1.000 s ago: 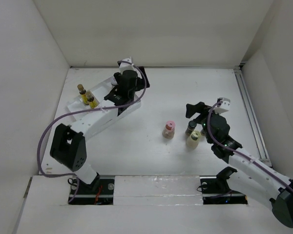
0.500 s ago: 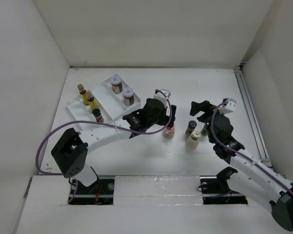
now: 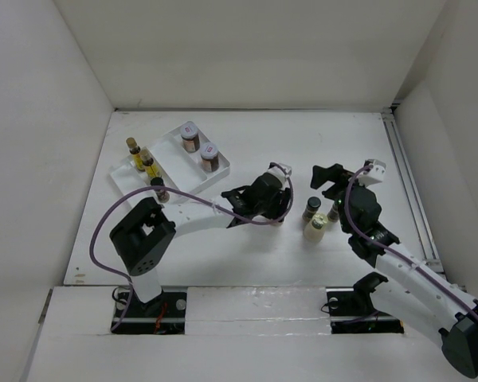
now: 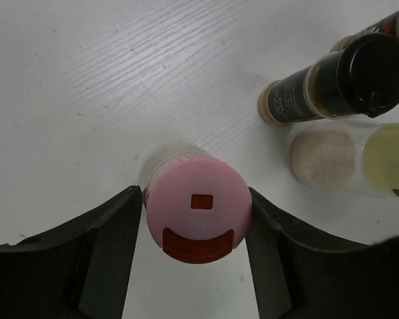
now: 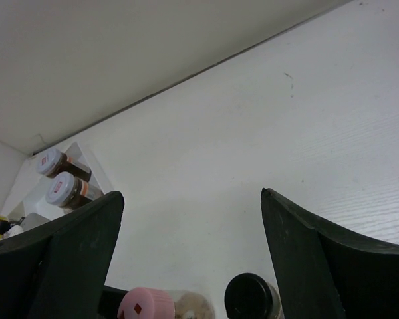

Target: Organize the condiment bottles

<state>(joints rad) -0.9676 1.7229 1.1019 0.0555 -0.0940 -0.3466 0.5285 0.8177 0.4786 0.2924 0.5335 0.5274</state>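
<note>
1. you are at the pick-up step for the pink-capped bottle (image 4: 196, 216). it stands on the table (image 4: 86, 80) between the fingers of the left claw (image 4: 195, 198), well apart from the white tray (image 3: 172, 151).
2. the left claw's jaws sit against both sides of the pink cap, so it reads as gripping the bottle. how firm the hold is, you cannot tell from here.
3. the right claw (image 5: 191, 194) is wide open with nothing between its fingers. it hangs over the bottles on the table on its own side.
4. the pink-capped bottle is upright with its long axis vertical and its cap facing straight up at the left wrist camera. the red crescent on the lid points toward the base of the claw.
5. just to its right stand a dark-capped bottle (image 4: 339, 83) and a cream-capped bottle (image 4: 322, 156), near it but not touching.
6. the tray already holds 2 brown jars (image 3: 199, 146) in 1 lane and slim yellow-labelled bottles (image 3: 141, 155) in the other.
7. next move, as a judgement: make sure the grip is firm, then lift straight up so the base clears the table without tipping.
8. keep the bottle vertical as you carry it left to the tray, and set it down in a free slot clear of the jars.
9. watch the neighbouring bottles on the lift, because a sideways drift could knock them over.
</note>
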